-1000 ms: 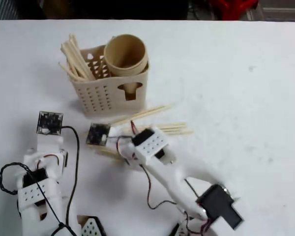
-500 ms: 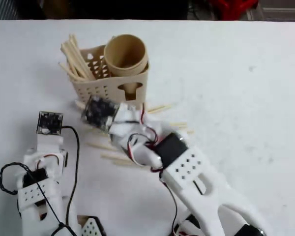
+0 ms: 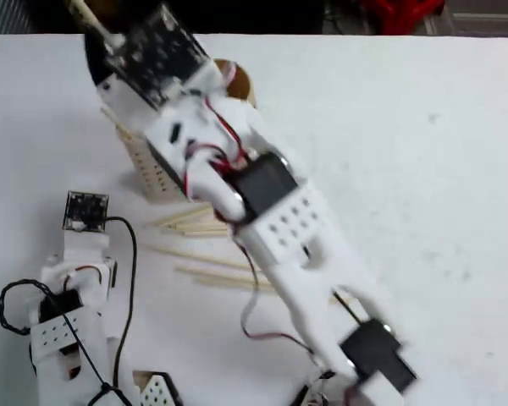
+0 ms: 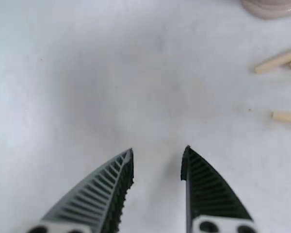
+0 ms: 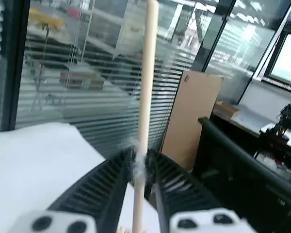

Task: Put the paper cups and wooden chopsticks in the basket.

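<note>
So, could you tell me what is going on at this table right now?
The right gripper is shut on one wooden chopstick, with its arm stretched over the basket. The left gripper hangs open above the table, holding nothing. Several loose chopsticks lie on the table near the basket.
</note>
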You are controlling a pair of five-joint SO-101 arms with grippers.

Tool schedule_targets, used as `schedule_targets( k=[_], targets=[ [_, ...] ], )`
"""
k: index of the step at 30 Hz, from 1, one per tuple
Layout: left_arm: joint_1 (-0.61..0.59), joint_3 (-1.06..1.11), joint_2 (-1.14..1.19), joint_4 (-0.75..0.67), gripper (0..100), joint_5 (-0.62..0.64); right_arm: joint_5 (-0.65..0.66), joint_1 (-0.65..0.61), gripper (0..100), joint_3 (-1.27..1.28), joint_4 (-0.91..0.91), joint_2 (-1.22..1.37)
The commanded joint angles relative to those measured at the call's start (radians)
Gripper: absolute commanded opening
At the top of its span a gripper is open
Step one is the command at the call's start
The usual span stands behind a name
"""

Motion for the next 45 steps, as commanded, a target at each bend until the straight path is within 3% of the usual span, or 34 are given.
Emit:
schedule_targets(
  k=[1, 7, 12, 19, 25, 29, 32, 39, 45],
  targets=[
    [-0.007, -0.006, -0.019, -0.017, 17, 0.009, -0.011, -0.008, 1.8, -0.158, 0.007, 0.099],
    [-0.007, -0.006, -0.019, -0.017, 17, 0.009, -0.014, -0.008, 2.8, -0.204, 0.05, 0.151],
    [-0.007, -0.006, -0.019, -0.017, 17, 0.009, -0.092, -0.008, 13.5, -0.207, 0.093, 0.15],
    [-0.007, -0.006, -0.019, -0.017, 17, 0.009, -0.144, -0.004, 13.8, -0.21, 0.216, 0.148],
    [-0.007, -0.006, -0.019, -0.017, 17, 0.009, -0.146, 0.002, 7.3, -0.204, 0.73, 0.042],
    [-0.007, -0.006, -0.019, -0.017, 17, 0.009, -0.135, 0.076, 6.0, -0.203, 1.081, -0.058],
    [-0.007, -0.006, -0.019, -0.017, 17, 0.009, 0.002, 0.105, 1.2, -0.183, 1.205, -0.11],
    [-0.007, -0.006, -0.019, -0.017, 17, 0.009, 0.307, 0.036, 2.9, 0.411, 1.136, -0.248],
    [-0.007, -0.006, -0.019, -0.017, 17, 0.009, 0.361, 0.024, 17.8, 0.89, 0.771, -0.306]
  ],
)
